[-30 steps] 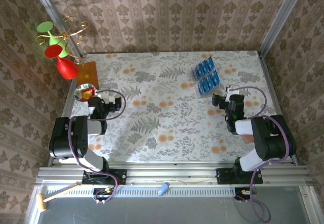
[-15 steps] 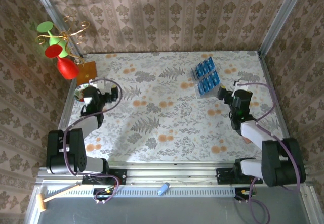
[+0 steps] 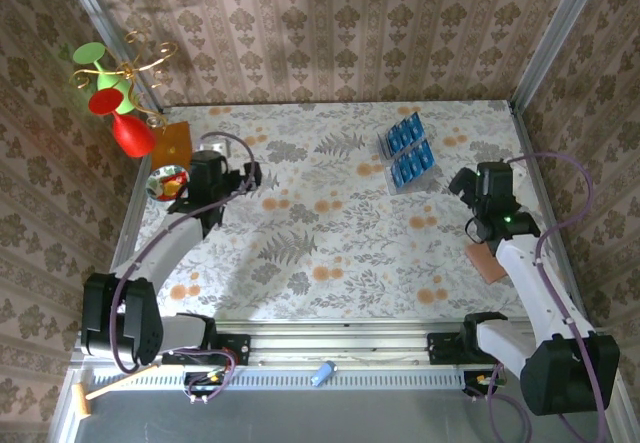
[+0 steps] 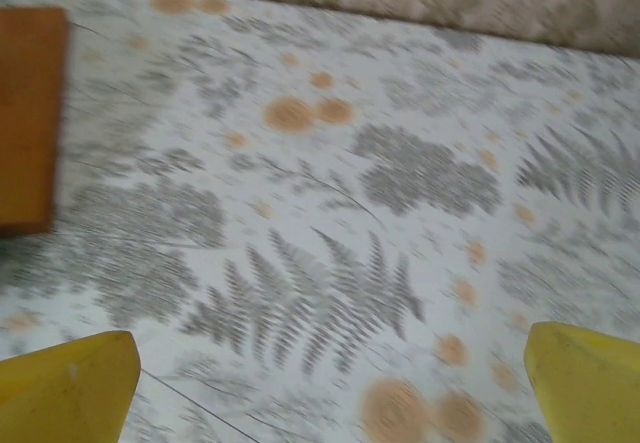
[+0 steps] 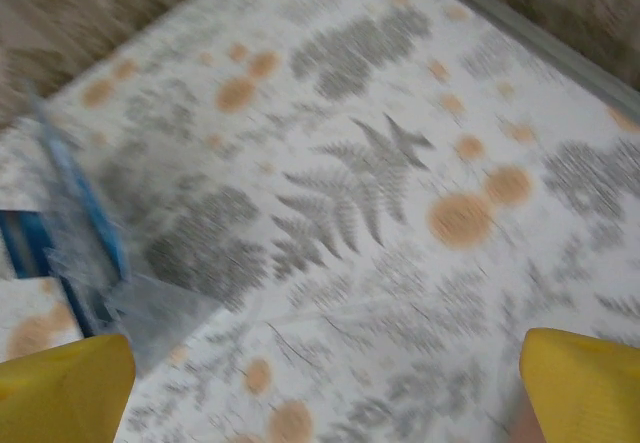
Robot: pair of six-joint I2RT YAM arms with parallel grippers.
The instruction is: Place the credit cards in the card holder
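Blue thin plastic cards (image 3: 407,153) at back of flowery table (image 3: 330,233). Small salmon-brown leather wallet (image 3: 487,261) near right claw (image 3: 462,183). Left claw (image 3: 250,175), right claw: wide, holding nothing.

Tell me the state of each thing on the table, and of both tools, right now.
Bright-blue rectangular plastic cards: standing in the clear plastic rack.
Salmon-brown leather-like wallet: lying flat on the floral tabletop, no card visible in it; open or folded unclear.
Left tool: open, empty.
Right tool: open, empty.
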